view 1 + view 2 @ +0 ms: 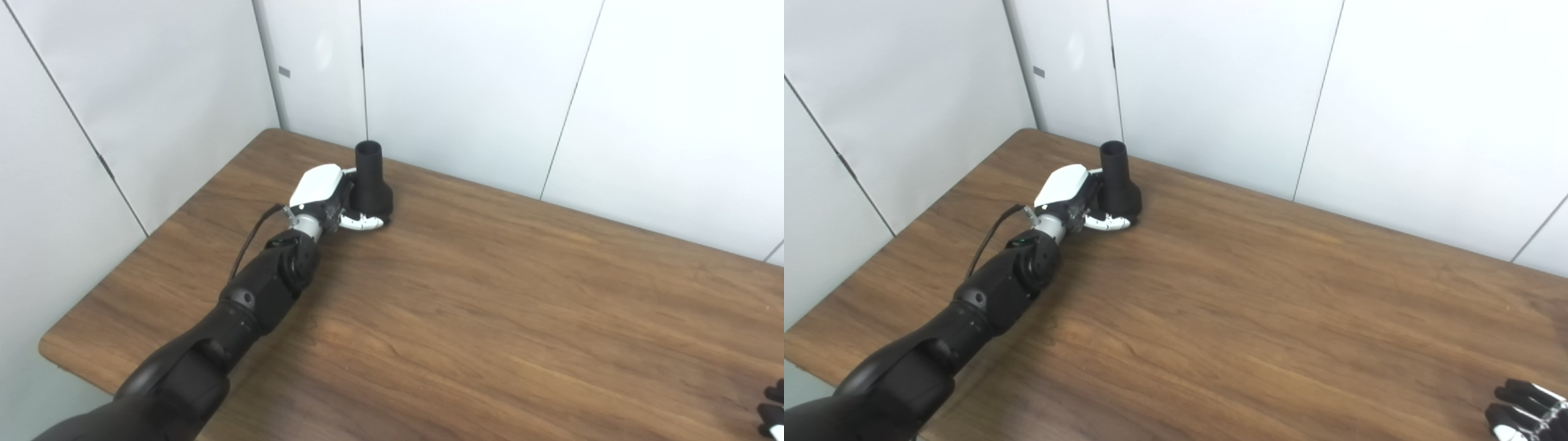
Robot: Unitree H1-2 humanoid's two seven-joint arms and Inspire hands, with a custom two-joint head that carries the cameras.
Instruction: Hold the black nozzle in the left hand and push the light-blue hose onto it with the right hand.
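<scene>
Here your left hand wraps the base of the black nozzle, upright near the table's far-left corner; your right hand shows only fingertips, grasp unclear.

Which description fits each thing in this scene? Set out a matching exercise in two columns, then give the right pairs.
Column 1:
1. black nozzle
2. left hand
3. right hand
4. table

Column 2:
A. at the picture's bottom right corner, mostly out of view
B. brown wood grain
C. upright near the far wall
D. wrapped around the wide base

Pairs: 1-C, 2-D, 3-A, 4-B
</scene>
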